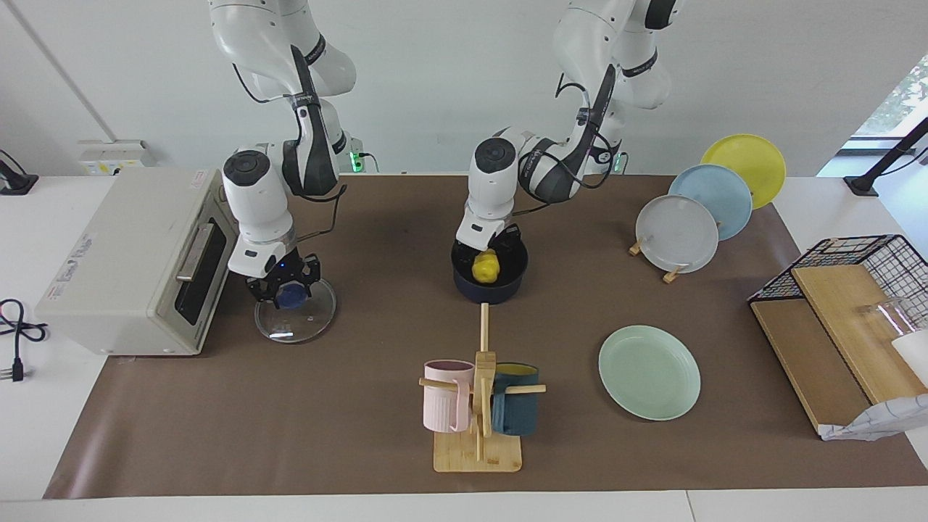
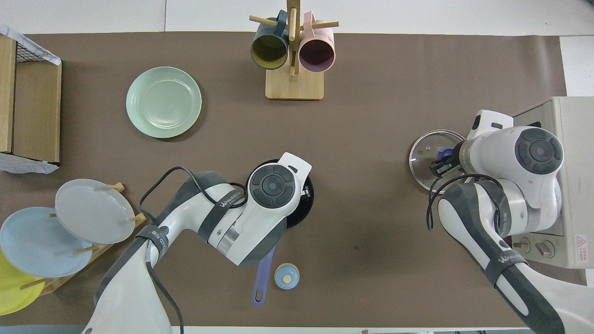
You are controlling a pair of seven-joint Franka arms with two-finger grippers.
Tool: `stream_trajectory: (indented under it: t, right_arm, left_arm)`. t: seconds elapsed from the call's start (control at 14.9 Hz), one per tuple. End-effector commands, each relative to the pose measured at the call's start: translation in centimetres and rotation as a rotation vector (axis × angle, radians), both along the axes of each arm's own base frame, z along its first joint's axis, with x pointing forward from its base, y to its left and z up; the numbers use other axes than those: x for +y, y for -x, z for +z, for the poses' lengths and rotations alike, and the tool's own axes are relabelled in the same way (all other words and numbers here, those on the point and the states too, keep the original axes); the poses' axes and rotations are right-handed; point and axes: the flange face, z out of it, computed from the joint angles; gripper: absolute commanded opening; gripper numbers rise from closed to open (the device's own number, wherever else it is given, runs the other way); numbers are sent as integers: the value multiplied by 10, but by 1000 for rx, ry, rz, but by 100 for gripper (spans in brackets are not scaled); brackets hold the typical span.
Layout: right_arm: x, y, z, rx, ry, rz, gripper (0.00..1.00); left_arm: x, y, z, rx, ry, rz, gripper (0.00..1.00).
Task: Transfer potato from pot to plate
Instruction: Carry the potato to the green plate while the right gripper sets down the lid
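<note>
My left tool (image 1: pixel 484 255) reaches into the small round navy pot (image 1: pixel 491 279), where the smooth yellow oval potato (image 1: pixel 485 267) sits; whether its fingers grip it I cannot tell, and my arm hides it from overhead. The ridged mint-green plate (image 1: pixel 649 372) lies farther out from the pot. My right tool (image 1: pixel 279 288) straddles the blue knob of the clear glass lid (image 1: pixel 295 319).

A brown mat covers the bench (image 1: pixel 290 435), whose white edges show around it. In the facing view, the pot (image 1: pixel 491 284) sits at upper centre, the plate (image 1: pixel 649 372) at lower right, a glass lid (image 1: pixel 295 312) at centre left beside a toaster oven (image 1: pixel 130 261). A wooden mug stand (image 1: pixel 477 451) stands at lower centre, a plate rack (image 1: pixel 670 274) at upper right, a wire basket (image 1: pixel 855 290) at the right edge. In the overhead view, a small blue cap (image 2: pixel 286 276) lies at lower centre.
</note>
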Motion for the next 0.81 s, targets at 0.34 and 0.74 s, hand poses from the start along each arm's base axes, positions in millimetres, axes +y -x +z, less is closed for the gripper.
stream_trajectory:
  t: [0.34,0.74]
  right_arm:
    - [0,-1,16,-16,-4,12,100]
    - [27,-29,112,71,-64,-81,100]
  left_arm:
    - [3,4,11,-6,-21,-1,0]
    - [25,-21,116,-28,-7,38,0]
